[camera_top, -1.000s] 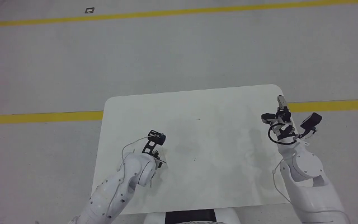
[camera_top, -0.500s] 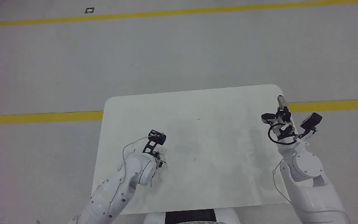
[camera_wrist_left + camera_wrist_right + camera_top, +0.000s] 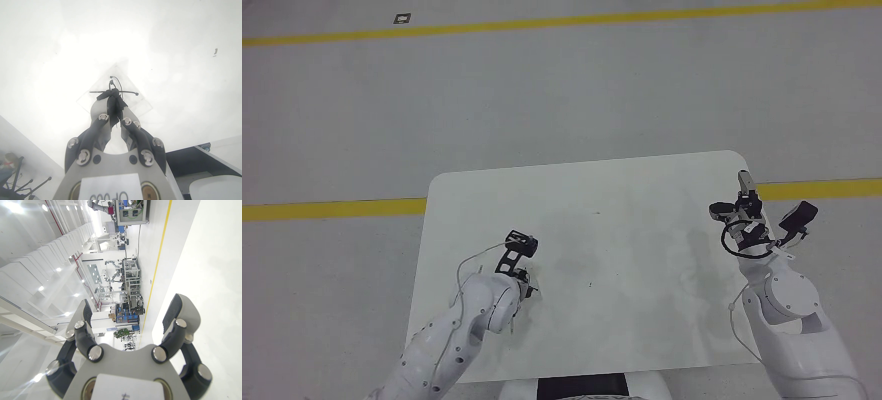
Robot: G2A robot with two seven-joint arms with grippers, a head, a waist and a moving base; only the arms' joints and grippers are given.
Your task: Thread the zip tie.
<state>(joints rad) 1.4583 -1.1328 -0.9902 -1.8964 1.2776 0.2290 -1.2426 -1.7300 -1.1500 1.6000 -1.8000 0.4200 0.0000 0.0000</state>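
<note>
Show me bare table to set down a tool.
Free: the middle and far strip of the table, between the left gripper and the right gripper. Crowded: under the left gripper, shut on zip ties over a clear sheet.

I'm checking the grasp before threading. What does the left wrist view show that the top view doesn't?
Left wrist view: the left gripper is shut on black zip ties, which cross each other over a clear sheet. Top view: the right gripper at the table's right edge, and yellow floor lines. Shared: the left arm's end over the white table.
</note>
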